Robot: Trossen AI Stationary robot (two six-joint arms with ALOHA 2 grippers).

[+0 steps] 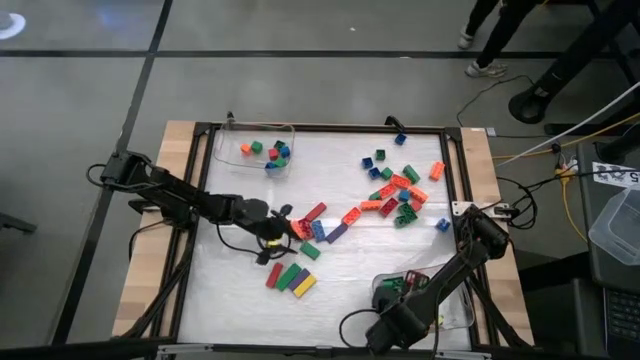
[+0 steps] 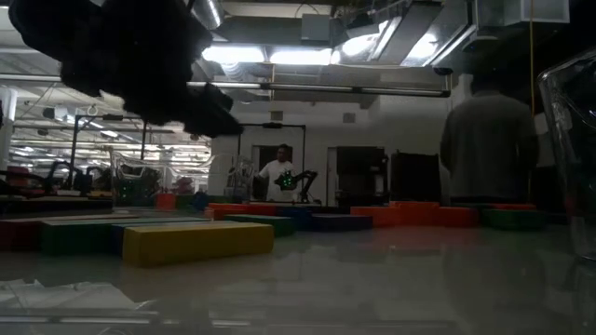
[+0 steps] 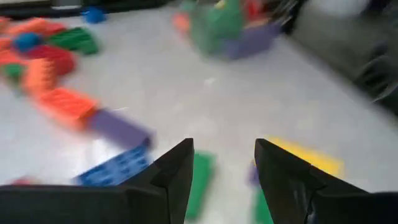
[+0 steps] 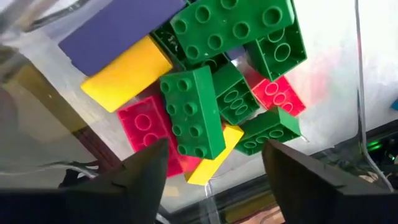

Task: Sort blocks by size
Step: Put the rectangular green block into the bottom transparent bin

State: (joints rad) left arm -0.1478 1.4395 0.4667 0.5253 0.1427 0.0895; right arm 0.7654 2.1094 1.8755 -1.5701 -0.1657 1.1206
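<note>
Many coloured studded blocks [image 1: 395,195] lie scattered on the white table, mostly right of centre. My left gripper [image 1: 280,235] hovers open and empty near the middle, above a small green block [image 3: 200,179] and beside a blue one [image 3: 115,167]. My right gripper [image 1: 400,290] is open over the near right clear tray [image 1: 455,312]. Its fingers stand above a pile of long green, red, yellow and purple blocks [image 4: 193,112] lying in the tray. A red, a green, a purple and a yellow long block [image 1: 290,278] lie side by side near the front.
A second clear tray [image 1: 290,135] at the far left holds several small cube blocks. A black frame [image 1: 455,180] borders the table. People stand in the room beyond [image 2: 489,130]. Bare table lies at the near left [image 1: 225,300].
</note>
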